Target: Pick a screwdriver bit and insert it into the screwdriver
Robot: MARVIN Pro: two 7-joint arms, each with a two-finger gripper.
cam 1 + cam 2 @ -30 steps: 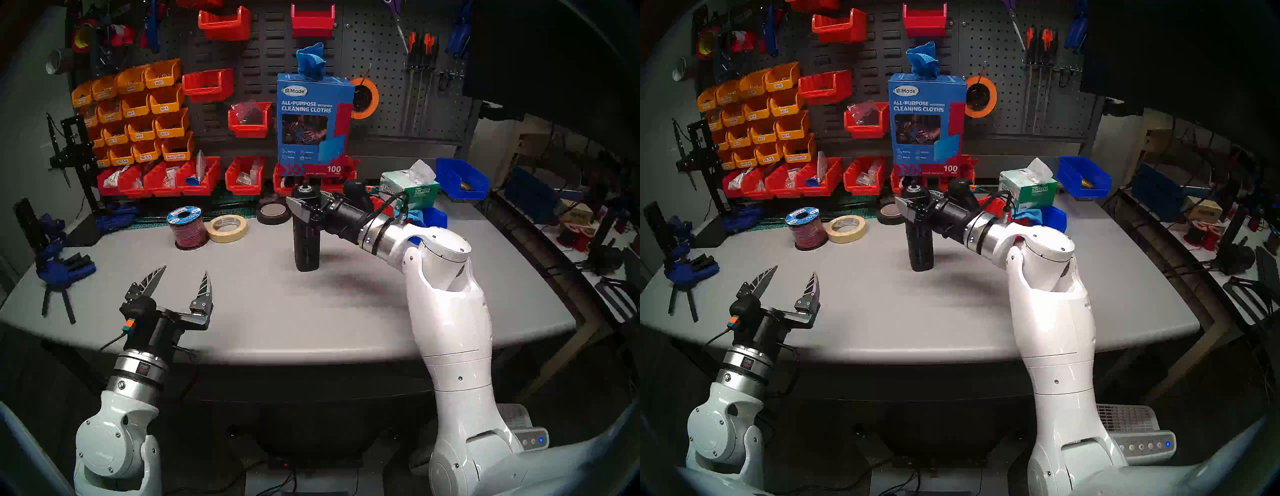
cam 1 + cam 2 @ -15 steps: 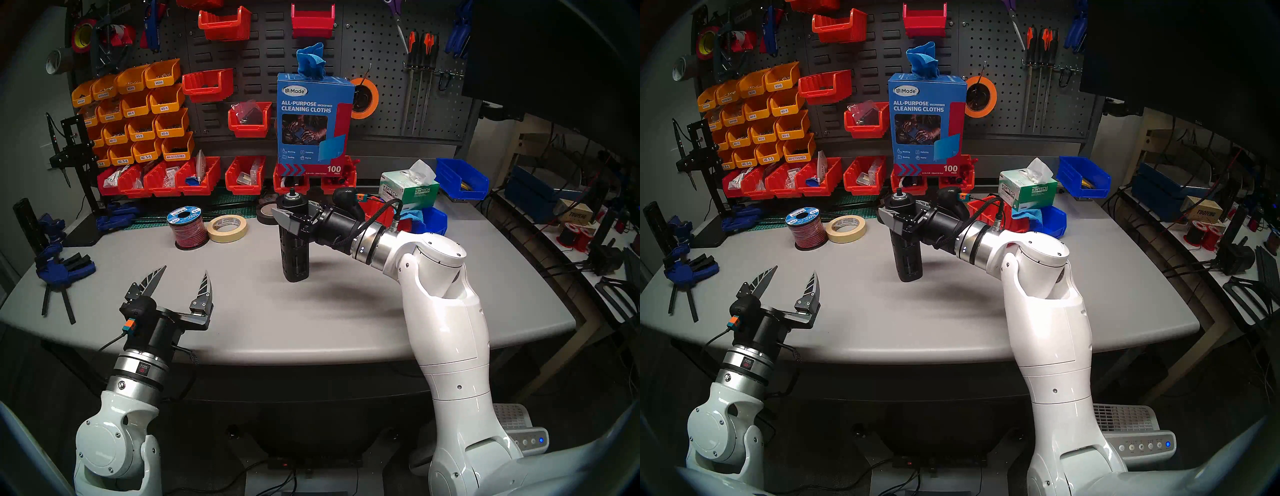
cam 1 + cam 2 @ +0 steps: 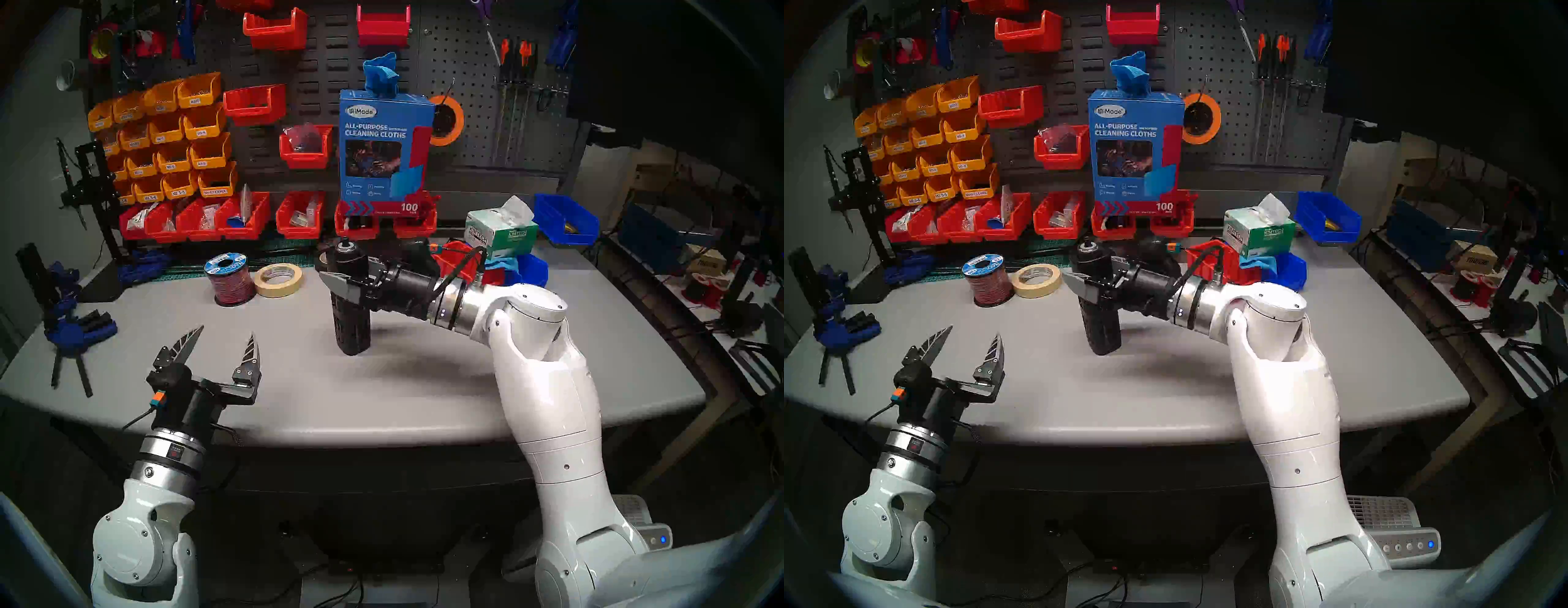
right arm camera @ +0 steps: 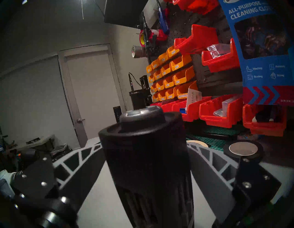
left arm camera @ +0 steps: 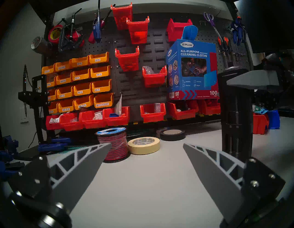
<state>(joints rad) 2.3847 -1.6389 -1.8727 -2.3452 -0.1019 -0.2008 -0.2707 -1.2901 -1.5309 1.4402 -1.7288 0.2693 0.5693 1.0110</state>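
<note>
The screwdriver (image 3: 352, 322) (image 3: 1102, 331) is a matte black slotted cylinder, leaning a little, its base at the grey table (image 3: 382, 403) near the middle. My right gripper (image 3: 345, 269) (image 3: 1091, 269) reaches in from the right and is shut on its upper part. In the right wrist view the fingers (image 4: 79, 159) press both sides of the screwdriver (image 4: 143, 159) below its silver-ringed socket (image 4: 140, 113). My left gripper (image 3: 227, 331) (image 5: 147, 144) hovers open and empty over the table's front left. The screwdriver (image 5: 237, 119) stands to its right. The screwdriver bit is out of view.
A red wire spool (image 3: 231, 276), a masking tape roll (image 3: 278, 278) and a black tape roll (image 5: 172, 134) lie left of and behind the screwdriver. Red bins (image 3: 242, 216) line the back, with a cloth box (image 3: 384, 148) above them. A tissue box (image 3: 500, 229) and blue bins (image 3: 564, 218) sit back right. A blue clamp (image 3: 80, 331) lies far left.
My right arm has carried the screwdriver left and toward the table's front. The left arm has not moved.
</note>
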